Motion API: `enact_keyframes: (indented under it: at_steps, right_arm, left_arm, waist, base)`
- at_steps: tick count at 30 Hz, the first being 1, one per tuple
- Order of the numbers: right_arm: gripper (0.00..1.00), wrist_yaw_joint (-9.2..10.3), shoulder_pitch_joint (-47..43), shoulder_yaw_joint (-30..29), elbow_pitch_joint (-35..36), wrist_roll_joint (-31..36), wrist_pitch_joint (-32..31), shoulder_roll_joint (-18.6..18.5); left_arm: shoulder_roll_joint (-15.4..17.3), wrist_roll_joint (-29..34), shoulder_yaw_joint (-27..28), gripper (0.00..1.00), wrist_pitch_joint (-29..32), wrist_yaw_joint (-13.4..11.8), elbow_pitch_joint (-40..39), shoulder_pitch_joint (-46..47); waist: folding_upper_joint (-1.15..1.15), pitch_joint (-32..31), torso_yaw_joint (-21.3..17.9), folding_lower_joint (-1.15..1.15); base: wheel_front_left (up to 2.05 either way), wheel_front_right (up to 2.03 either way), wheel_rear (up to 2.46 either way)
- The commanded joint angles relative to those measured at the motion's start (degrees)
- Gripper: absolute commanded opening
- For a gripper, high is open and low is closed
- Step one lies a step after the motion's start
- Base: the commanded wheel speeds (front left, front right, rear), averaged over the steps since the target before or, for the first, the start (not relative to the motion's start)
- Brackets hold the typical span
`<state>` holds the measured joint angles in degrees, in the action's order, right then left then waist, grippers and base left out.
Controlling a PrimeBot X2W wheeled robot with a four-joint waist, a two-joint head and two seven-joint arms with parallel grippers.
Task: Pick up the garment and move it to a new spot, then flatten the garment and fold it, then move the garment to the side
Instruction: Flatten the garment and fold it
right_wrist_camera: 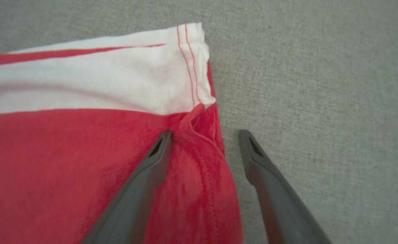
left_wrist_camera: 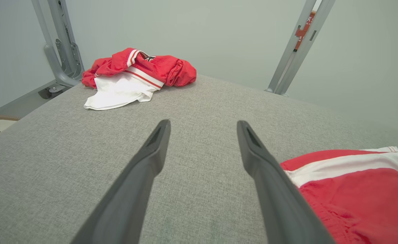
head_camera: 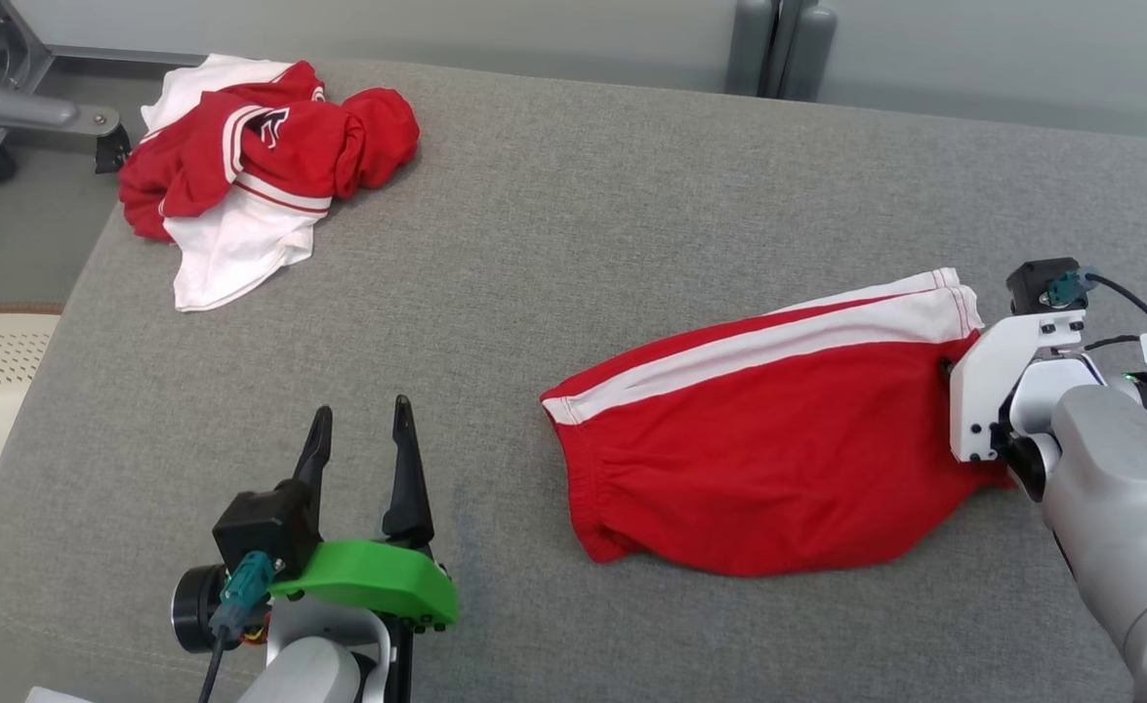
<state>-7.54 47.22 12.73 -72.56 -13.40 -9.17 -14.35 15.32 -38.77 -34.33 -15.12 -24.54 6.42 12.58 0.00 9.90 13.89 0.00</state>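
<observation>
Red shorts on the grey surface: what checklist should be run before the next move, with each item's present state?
1. Red shorts lie folded and flat: ok.
2. Right end effector open, holding nothing: ok.
3. Right end effector at the shorts' hem, one finger over fabric, the other over the grey surface: ok.
4. Left end effector open, apart from the shorts: ok.
5. Crumpled garment pile well away from the shorts: ok.
6. Hidden lower layers aligned: cannot tell.
</observation>
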Motion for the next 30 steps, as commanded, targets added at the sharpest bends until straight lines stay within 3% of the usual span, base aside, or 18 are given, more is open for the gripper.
enact_keyframes:
  at_steps: [1, 4, 5, 6, 7, 9, 17, 30]
  right_arm:
    - [1.0, 0.08, -3.01, 0.92, -0.64, -1.43, -2.25, -0.03]
    - [1.0, 0.08, -4.11, 2.62, 1.22, -4.38, -3.97, -0.92]
    - [0.77, 0.08, -4.51, 3.08, 1.77, -5.2, -4.22, -1.18]
    - [0.45, 0.08, -4.91, 3.64, 2.45, -6.1, -4.49, -1.47]
    - [0.33, 0.08, -5.2, 4.18, 3.02, -6.72, -4.7, -1.74]
    - [0.0, 0.08, -5.89, 5.56, 4.42, -7.94, -4.86, -2.33]
    - [0.0, 0.13, -7.02, 9.92, 9.42, -12.34, -2.3, -4.36]
    - [0.0, 0.11, -12.24, 11.32, 13.97, -19.4, 5.82, -4.8]
  left_arm:
    - [0.03, 0.41, 0.39, 1.0, -0.03, 0.11, -0.06, -0.7]
    - [-0.05, 0.79, 0.83, 1.0, -0.03, 0.24, -0.1, -1.13]
    - [-0.03, 0.81, 0.99, 1.0, -0.03, 0.32, -0.09, -1.25]
    - [-0.04, 0.91, 1.18, 1.0, -0.03, 0.39, -0.1, -1.35]
    - [-0.04, 0.97, 1.34, 1.0, -0.04, 0.41, -0.06, -1.44]
    - [-0.05, 1.0, 1.63, 1.0, -0.04, 0.38, 0.04, -1.53]
    - [0.21, 1.59, 2.74, 1.0, -0.03, 0.91, -0.01, -2.37]
    - [0.29, 2.35, 4.0, 1.0, -0.03, 1.74, 0.34, -4.17]
  waist:
    - [0.0, -0.05, 0.28, 0.0]
    - [0.0, -0.09, 0.59, 0.0]
    - [0.0, -0.12, 0.63, 0.0]
    - [0.0, -0.17, 0.64, 0.0]
    - [0.0, -0.22, 0.63, 0.0]
    - [0.0, -0.36, 0.5, 0.0]
    - [0.0, -1.7, -2.28, 0.0]
    - [0.0, -5.37, -12.9, 0.0]
  base:
    - [0.0, 0.0, 0.0]
    - [0.0, 0.0, 0.0]
    - [0.0, 0.0, 0.0]
    - [0.0, 0.0, 0.0]
    - [0.0, 0.0, 0.0]
    - [0.0, 0.0, 0.0]
    - [0.0, 0.0, 0.0]
    - [0.0, 0.0, 0.0]
